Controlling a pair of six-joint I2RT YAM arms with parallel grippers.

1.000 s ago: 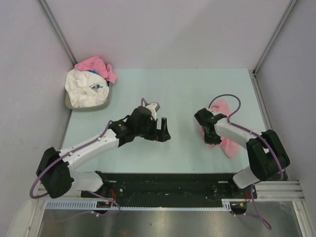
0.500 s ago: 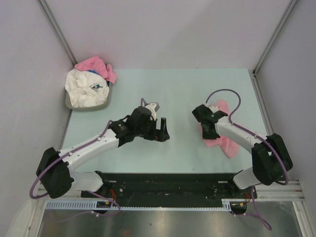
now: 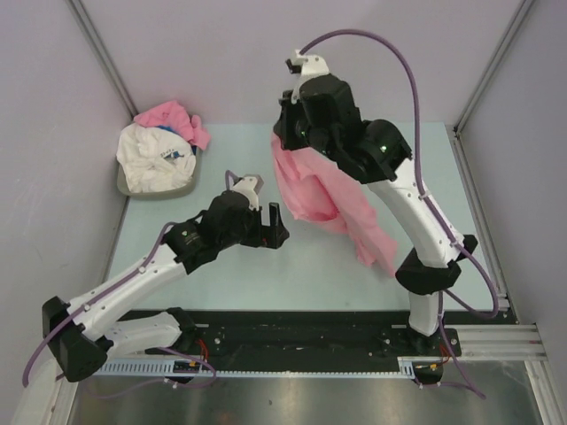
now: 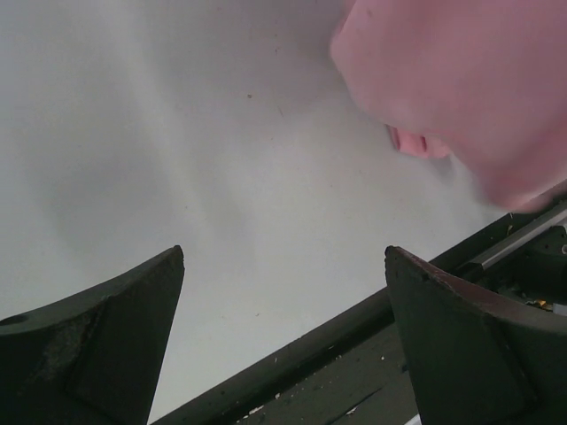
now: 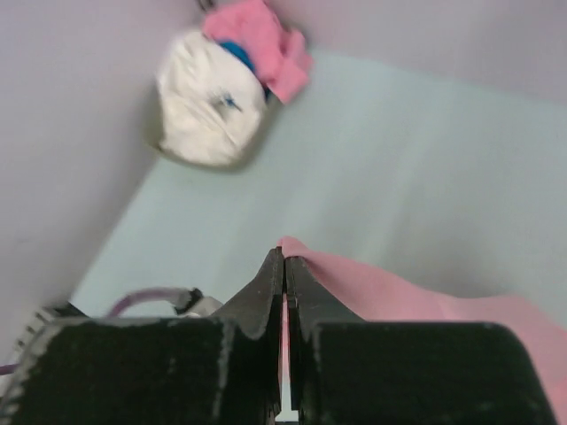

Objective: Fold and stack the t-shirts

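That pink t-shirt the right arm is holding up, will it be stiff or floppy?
Probably very floppy: the pink t-shirt hangs in loose folds from one pinched edge in the right gripper. Likely light, since that thin pinch carries it. It may swing or drag, as its lower end droops toward the table.

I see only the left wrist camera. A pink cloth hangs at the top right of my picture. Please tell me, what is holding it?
Observer: The right gripper is shut on one edge of the pink t-shirt and holds it raised above the table.
Operator: Are the other shirts near my gripper?
Observer: No. A white t-shirt and a second pink t-shirt lie bunched in a basket at the table's far left corner.
Operator: Does my gripper touch the hanging shirt?
Observer: From above, the left gripper sits low, just left of the shirt's hanging edge. I see no contact.
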